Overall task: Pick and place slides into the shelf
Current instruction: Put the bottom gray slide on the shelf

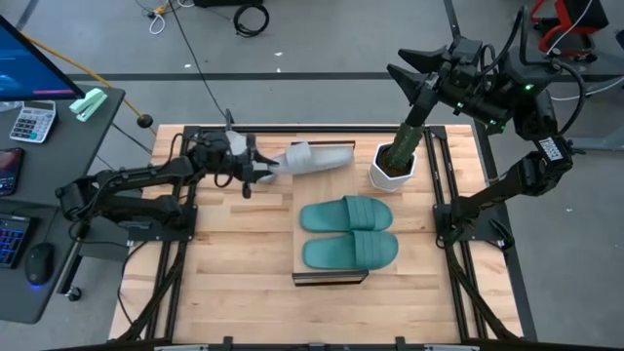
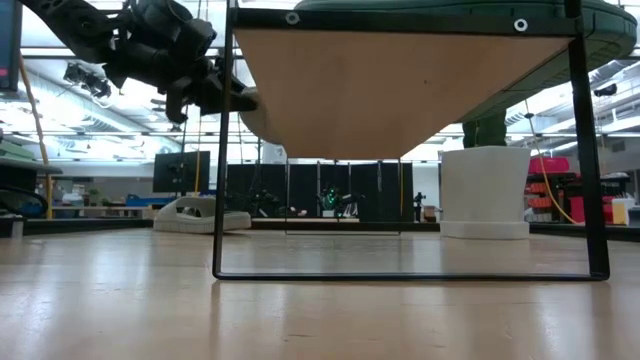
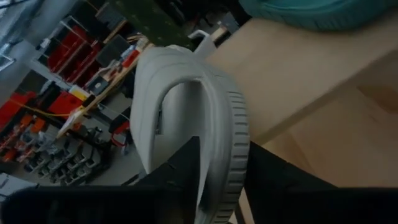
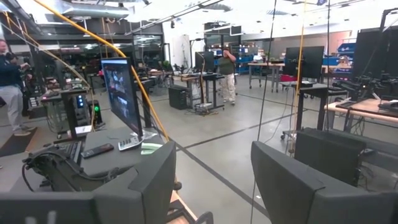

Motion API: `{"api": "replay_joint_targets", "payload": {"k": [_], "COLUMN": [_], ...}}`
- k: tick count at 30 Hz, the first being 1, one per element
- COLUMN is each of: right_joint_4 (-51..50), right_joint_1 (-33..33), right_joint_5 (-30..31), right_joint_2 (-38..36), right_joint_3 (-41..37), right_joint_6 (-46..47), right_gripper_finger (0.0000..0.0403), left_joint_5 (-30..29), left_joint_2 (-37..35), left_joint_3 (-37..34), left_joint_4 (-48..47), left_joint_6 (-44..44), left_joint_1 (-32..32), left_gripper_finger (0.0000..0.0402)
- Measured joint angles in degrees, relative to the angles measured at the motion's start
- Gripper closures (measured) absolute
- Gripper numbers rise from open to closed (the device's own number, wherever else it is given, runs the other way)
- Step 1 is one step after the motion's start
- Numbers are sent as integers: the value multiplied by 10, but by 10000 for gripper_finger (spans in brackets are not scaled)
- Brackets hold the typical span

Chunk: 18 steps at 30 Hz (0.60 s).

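Two teal slides lie side by side, soles down, on the shelf's plank top. In the low view the shelf stands close, on its dark frame. My left gripper is left of the shelf's far end, raised off the table and shut on a light grey slide. A second grey slide rests sole-down on the table, below the left gripper in the low view. My right gripper is open and raised beyond the table's far right corner, touching nothing. My left gripper pinches the grey slide's sole at the end nearest the arm. One finger lies on top of the sole, short of the strap, and the other lies on the underside. The fingers come level from the table's left. The slide is lifted clear and points right.
A white pot with a plant stands on the table just beyond the shelf's far right corner. A desk with a calculator and keyboard lies left of the table. Bare tabletop shows left of the shelf. People stand far off in the room.
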Motion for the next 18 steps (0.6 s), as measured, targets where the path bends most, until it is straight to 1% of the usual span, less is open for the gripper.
{"api": "replay_joint_targets", "payload": {"k": [3, 8, 13, 18], "right_joint_4": [0, 0, -6, -6], "right_joint_1": [0, 0, 0, 0], "right_joint_5": [-2, -10, -13, -15], "right_joint_2": [0, 0, 0, 0], "right_joint_3": [0, 0, 0, 0], "right_joint_6": [0, 0, 0, 0], "right_gripper_finger": [188, 188, 188, 188], "left_joint_5": [1, -2, -19, -21], "left_joint_2": [0, 0, 0, 0], "left_joint_3": [0, 0, 0, 0], "left_joint_4": [-15, -22, -23, -33], "left_joint_6": [26, 28, 28, 11], "left_joint_1": [-3, -3, -2, -2], "left_gripper_finger": [263, 232, 214, 205]}}
